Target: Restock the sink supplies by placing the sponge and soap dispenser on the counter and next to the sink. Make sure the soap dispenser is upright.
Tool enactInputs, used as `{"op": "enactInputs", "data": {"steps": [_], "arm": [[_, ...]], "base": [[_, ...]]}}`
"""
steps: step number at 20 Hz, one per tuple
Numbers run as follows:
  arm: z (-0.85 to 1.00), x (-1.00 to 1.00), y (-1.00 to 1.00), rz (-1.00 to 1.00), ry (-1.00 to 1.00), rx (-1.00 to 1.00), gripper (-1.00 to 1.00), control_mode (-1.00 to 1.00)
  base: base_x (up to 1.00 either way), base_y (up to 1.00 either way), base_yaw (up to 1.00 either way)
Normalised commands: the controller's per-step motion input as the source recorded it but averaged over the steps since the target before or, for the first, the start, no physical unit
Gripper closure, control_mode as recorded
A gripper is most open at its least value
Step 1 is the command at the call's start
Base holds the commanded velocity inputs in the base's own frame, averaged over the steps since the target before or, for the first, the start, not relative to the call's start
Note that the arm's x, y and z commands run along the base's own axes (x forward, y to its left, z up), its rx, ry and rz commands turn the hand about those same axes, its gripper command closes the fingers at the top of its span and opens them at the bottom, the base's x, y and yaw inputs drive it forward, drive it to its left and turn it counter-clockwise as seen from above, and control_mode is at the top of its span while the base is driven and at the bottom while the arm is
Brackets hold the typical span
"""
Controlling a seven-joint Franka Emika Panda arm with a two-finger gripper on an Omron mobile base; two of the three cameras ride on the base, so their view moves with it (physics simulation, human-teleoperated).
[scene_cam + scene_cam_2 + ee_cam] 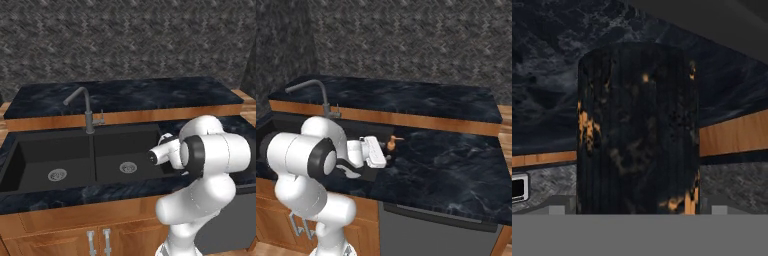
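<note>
The soap dispenser [392,144] stands upright on the dark marbled counter [446,165], just right of the black sink [55,150]; its orange pump head pokes up above my hand. My gripper [387,156] reaches it from the sink side. In the hand view the dark, orange-flecked bottle body [637,130] is very close, between the two fingertips [557,210]. My gripper [638,210] is closed on the bottle, with a fingertip against each side. The sponge is out of view.
A grey gooseneck faucet [82,100] rises behind the double basin. A raised back counter ledge [406,97] with a wooden edge runs along the wall. Wooden cabinet doors [75,235] and a grey appliance front [431,235] sit under the counter.
</note>
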Motion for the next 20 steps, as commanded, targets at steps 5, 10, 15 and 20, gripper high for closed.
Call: {"op": "enactInputs", "data": {"steps": [5, 10, 15, 20], "arm": [[-0.25, 0.30, -0.12, 0.00, 0.00, 0.00, 1.00, -1.00], [-0.30, 0.38, -0.06, 0.00, 0.00, 0.00, 1.00, -1.00], [-0.36, 0.22, -0.07, 0.00, 0.00, -0.01, 1.00, -1.00], [-0.63, 0.00, -0.02, 0.00, -0.11, -0.07, 1.00, -1.00]], "base": [[0.00, 0.00, 0.00], [0.00, 0.00, 0.00], [0.00, 0.00, 0.00], [0.00, 0.00, 0.00]]}}
